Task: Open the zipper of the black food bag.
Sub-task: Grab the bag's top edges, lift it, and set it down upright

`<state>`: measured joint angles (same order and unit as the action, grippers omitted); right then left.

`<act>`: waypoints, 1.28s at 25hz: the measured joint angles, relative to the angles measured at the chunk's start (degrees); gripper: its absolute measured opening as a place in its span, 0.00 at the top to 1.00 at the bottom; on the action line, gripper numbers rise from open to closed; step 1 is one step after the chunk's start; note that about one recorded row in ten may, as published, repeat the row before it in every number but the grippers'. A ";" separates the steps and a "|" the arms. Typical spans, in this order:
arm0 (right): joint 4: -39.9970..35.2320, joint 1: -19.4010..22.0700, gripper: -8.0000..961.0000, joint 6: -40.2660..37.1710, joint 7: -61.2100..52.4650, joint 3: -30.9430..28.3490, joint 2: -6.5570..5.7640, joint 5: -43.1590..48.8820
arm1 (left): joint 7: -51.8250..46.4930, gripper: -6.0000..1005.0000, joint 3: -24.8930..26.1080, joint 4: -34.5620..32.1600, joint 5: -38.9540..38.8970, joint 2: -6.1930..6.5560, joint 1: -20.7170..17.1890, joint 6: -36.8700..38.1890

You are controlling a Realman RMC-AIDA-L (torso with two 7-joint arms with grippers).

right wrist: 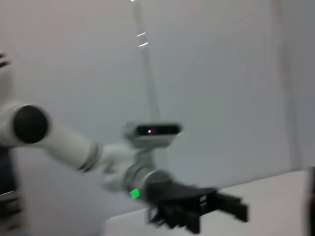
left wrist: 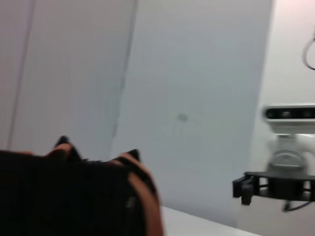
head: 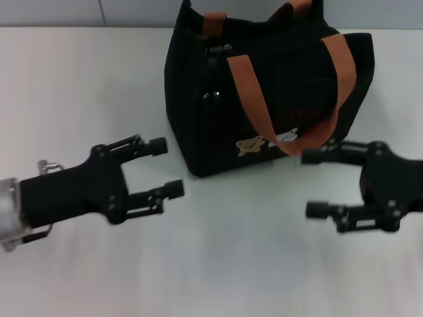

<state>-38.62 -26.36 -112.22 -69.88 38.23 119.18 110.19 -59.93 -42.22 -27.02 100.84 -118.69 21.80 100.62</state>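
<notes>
Black food bag (head: 264, 99) upright at the worktop's (head: 66, 79) far edge, its zipper (head: 217, 50) on top, pull unclear, left gripper (head: 164, 168) spread wide near its front-left corner, right gripper (head: 314, 184) likewise agape beside the front-right, neither touching.

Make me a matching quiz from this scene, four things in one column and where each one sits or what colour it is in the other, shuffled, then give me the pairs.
Column one:
1. left end effector
2. right end effector
3. boxy black fabric food bag
4. strap handles

Column two:
A. orange-brown
B. open, above the white table on the robot's right, near the bag's front corner
C. standing upright at the back middle of the table
D. open, above the table on the robot's left, apart from the bag

Pairs: 1-D, 2-B, 3-C, 4-A
</notes>
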 joint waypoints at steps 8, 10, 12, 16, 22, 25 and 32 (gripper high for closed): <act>2.05 3.66 0.14 1.75 0.19 -10.76 -0.15 0.00 | 4.81 0.31 0.21 8.12 -4.63 -0.23 3.86 -12.92; 2.24 4.12 0.14 1.91 0.19 -11.20 -0.16 0.00 | 5.45 0.31 0.17 8.89 -5.44 -0.26 4.15 -14.03; 2.38 4.23 0.14 1.99 0.19 -11.19 -0.16 0.00 | 6.74 0.32 0.08 10.24 -6.72 -0.36 4.87 -15.96; 2.95 4.36 0.14 2.14 0.63 -11.25 -0.17 0.00 | 10.05 0.33 0.16 13.85 -7.95 -0.44 7.15 -17.71; 4.47 4.35 0.14 2.15 1.68 -11.28 -0.17 0.02 | 15.53 0.35 0.21 19.58 -13.04 -0.48 10.48 -20.19; 4.50 4.27 0.14 2.15 1.68 -11.31 -0.21 0.02 | 17.70 0.36 0.23 21.11 -14.65 -0.49 10.94 -20.98; 4.52 4.21 0.14 2.13 1.68 -11.34 -0.19 0.02 | 21.21 0.38 -0.16 22.48 -14.71 -0.49 10.95 -21.05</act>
<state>-34.10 -22.15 -110.10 -68.20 26.89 118.99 110.21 -38.72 -42.38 -4.54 86.13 -119.18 32.75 79.57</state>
